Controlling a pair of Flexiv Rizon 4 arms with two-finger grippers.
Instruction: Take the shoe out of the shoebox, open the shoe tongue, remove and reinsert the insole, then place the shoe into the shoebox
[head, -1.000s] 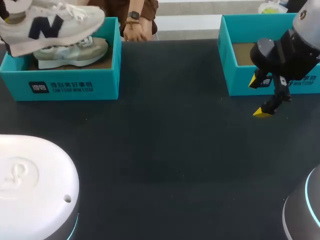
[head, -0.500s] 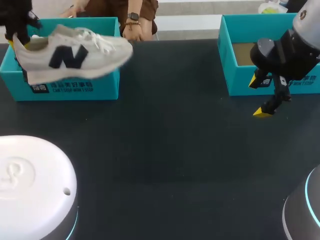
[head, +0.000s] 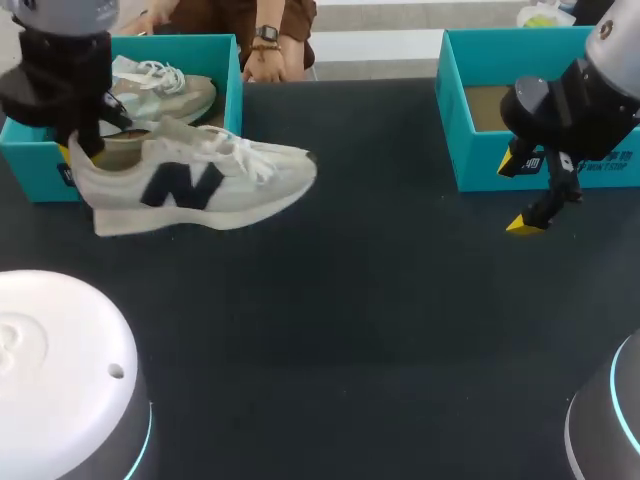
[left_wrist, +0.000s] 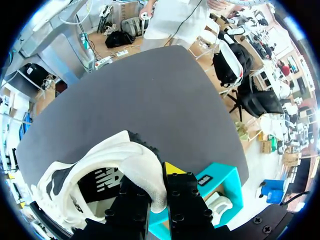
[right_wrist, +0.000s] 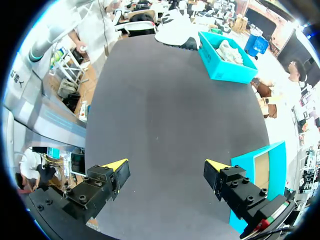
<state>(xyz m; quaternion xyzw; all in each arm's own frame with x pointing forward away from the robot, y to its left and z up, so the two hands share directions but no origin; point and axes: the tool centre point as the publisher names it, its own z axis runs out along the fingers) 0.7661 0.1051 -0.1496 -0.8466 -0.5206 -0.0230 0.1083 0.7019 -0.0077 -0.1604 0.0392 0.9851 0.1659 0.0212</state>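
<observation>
A white sneaker with a dark side logo hangs above the table, just in front of the left teal shoebox, toe pointing right. My left gripper is shut on its heel. In the left wrist view the fingers pinch the heel collar of the sneaker, with the shoebox underneath. A second pale shoe lies inside that box. My right gripper stands open and empty in front of the right teal shoebox; its own view shows its fingers spread wide over bare table.
The right shoebox shows only a brown floor. A person's hand with a wristwatch rests at the table's far edge beside the left box. Dark table surface stretches between the two boxes. Both arm bases stand at the near corners.
My left arm has carried the sneaker from above the left box toward me and to the right. The right arm has not moved.
</observation>
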